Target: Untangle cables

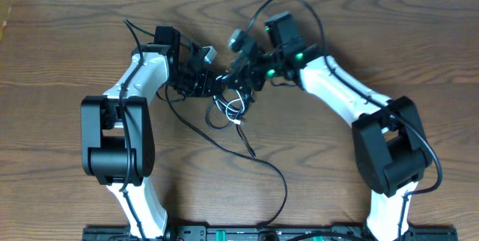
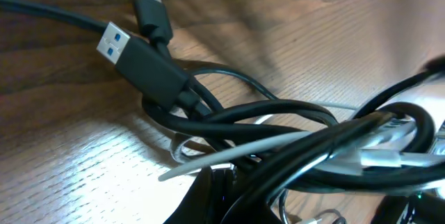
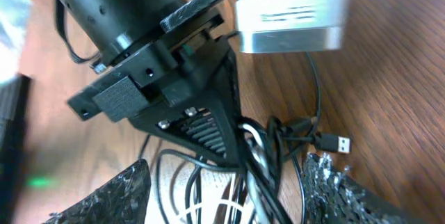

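Note:
The cables lie tangled in a knot at the table's middle, between both grippers. In the left wrist view black cables with two USB plugs loop with a white cable. My left gripper reaches in from the left and looks shut on the black cables; its fingers are mostly hidden under them. My right gripper is open, one finger on each side of the tangle, and comes in from the right. A USB plug sticks out to the right.
One long black cable trails from the knot toward the table's front edge. The left arm's gripper body and its silver camera box sit close to the right gripper. The arm bases stand at front left and front right.

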You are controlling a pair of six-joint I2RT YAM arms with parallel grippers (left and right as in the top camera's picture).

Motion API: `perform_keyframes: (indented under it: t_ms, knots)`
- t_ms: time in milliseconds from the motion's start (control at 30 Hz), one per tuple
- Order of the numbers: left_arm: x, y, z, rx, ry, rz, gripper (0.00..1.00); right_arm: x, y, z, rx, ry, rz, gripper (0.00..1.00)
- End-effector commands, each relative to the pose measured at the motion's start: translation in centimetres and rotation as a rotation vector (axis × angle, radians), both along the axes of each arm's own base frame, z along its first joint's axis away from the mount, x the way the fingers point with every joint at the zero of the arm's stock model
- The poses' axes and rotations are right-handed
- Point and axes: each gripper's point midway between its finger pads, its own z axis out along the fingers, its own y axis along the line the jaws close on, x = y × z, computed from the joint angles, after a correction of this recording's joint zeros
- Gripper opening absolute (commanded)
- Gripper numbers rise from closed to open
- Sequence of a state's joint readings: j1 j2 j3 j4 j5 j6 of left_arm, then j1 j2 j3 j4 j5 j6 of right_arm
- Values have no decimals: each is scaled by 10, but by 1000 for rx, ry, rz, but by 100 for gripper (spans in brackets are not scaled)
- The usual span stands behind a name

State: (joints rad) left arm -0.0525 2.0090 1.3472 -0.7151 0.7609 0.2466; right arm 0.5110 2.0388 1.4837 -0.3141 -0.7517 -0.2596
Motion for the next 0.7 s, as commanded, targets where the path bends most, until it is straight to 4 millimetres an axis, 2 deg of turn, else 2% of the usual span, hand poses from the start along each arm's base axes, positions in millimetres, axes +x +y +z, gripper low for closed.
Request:
perform_keyframes:
  t_ms: [0, 67, 167, 267, 333, 433, 467, 667]
  knots:
    - [4, -3, 5, -36, -22, -23, 7, 11, 0, -3, -147, -167, -57, 58]
    - [4, -3, 5, -36, -21, -23, 7, 15, -3, -10, -218, -198, -99, 48]
    - [4, -3, 5, -35, -21, -23, 8, 16, -4, -16, -279, -222, -127, 18]
    - [4, -3, 5, -35, -22, -23, 7, 14, -4, -18, -283, -215, -124, 15]
    - [4, -3, 5, -35, -22, -23, 7, 12, -6, -19, -290, -206, -122, 8]
    - [4, -3, 5, -34, -22, -23, 8, 9, -8, -23, -304, -189, -119, 6]
    - [4, -3, 5, -34, -22, -23, 8, 8, -9, -23, -307, -185, -118, 1]
    - [5, -2, 5, -34, -24, -20, 8, 1, -4, -21, -271, -157, -83, 1]
